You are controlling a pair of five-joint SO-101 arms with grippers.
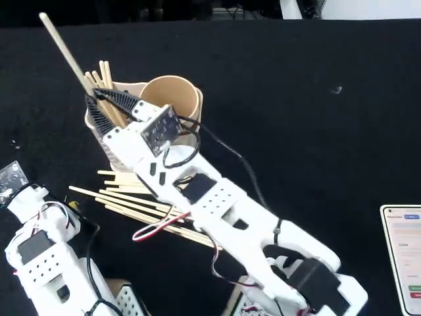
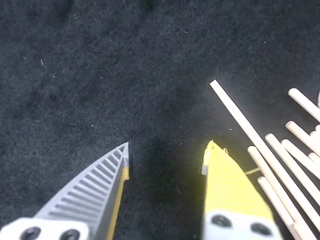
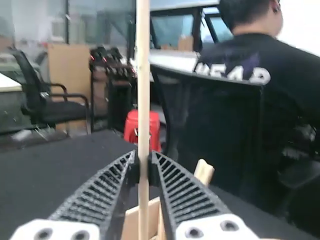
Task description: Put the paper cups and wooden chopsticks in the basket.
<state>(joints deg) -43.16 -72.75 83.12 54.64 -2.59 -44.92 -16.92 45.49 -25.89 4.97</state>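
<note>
The right gripper (image 3: pixel 143 167) is seen closed tightly on a single chopstick (image 3: pixel 143 75), which is clamped between the tips of the two black ribbed fingers (image 3: pixel 107 192) and stands on end in the right wrist view. In the high view this gripper (image 1: pixel 92 97) is held just over the left rim of the basket (image 1: pixel 129 85), and the gripped chopstick (image 1: pixel 62 46) is tilted up and away from the basket toward the far left of the table (image 1: pixel 316 118). A bundle of chopsticks (image 1: pixel 102 74) is already stood in the basket just beside the fingers, and a paper cup (image 1: pixel 172 97) is lodged in the basket's right side with its open mouth turned upward. The right arm is stretched diagonally from the near right edge across a loose heap of chopsticks (image 1: pixel 125 197), which is spread flat on the black cloth in front of the basket and partly covered by the arm. The left gripper (image 2: pixel 169 150) is held wide open with nothing between its fingers, low above the bare cloth, and the ends of the loose chopsticks (image 2: pixel 250 130) are seen just beside its yellow finger (image 2: pixel 230 185). A phone (image 1: pixel 402 250) is laid at the right edge of the table.
</note>
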